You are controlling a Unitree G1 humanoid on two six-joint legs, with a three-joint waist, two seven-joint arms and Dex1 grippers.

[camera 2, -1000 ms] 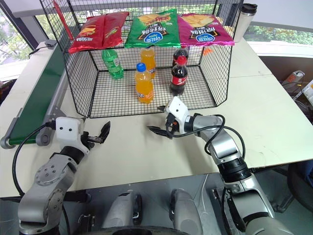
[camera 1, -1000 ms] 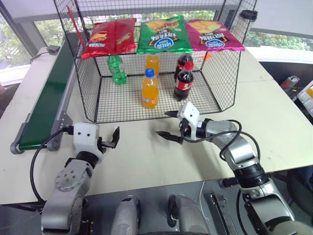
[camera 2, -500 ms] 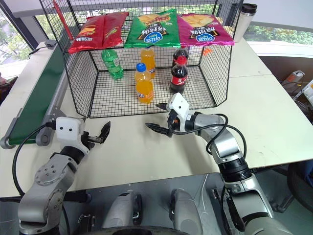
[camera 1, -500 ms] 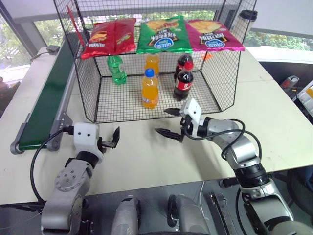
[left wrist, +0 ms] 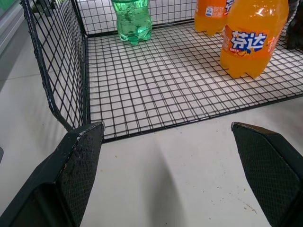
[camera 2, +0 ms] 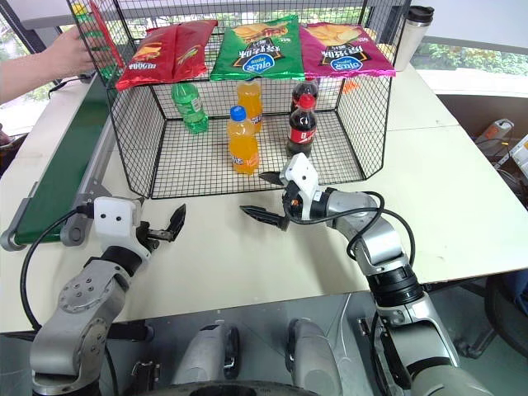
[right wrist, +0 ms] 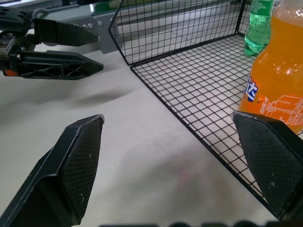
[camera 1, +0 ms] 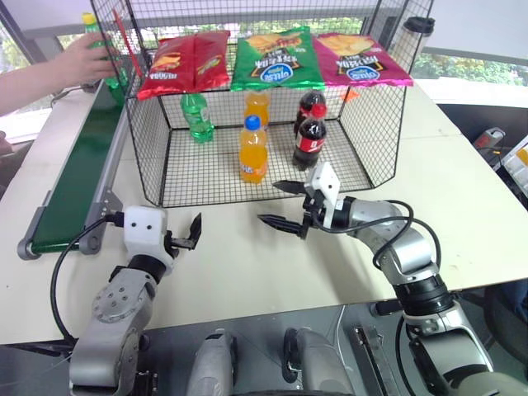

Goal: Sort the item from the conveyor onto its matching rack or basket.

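Both my grippers, left (camera 1: 191, 233) and right (camera 1: 282, 205), hover spread and empty over the pale table. A person's hand (camera 1: 92, 59) holds the small yellow-capped clear-green soda bottle (camera 1: 89, 25) above the far end of the dark-green conveyor belt (camera 1: 78, 165). I would wait until it arrives, then grasp mid-body, upright. The black wire-mesh cage (camera 1: 157, 177) holds one green-capped green bottle (camera 1: 196, 115), two orange sodas (camera 1: 252, 151) and two colas (camera 1: 310, 136), with three crisp bags (camera 1: 276, 59) on top.

Silver-grey jointed arms, white boxy wrist housings, looping black cables, black two-fingered left claw (camera 1: 191, 232) and right claw (camera 1: 280, 204)
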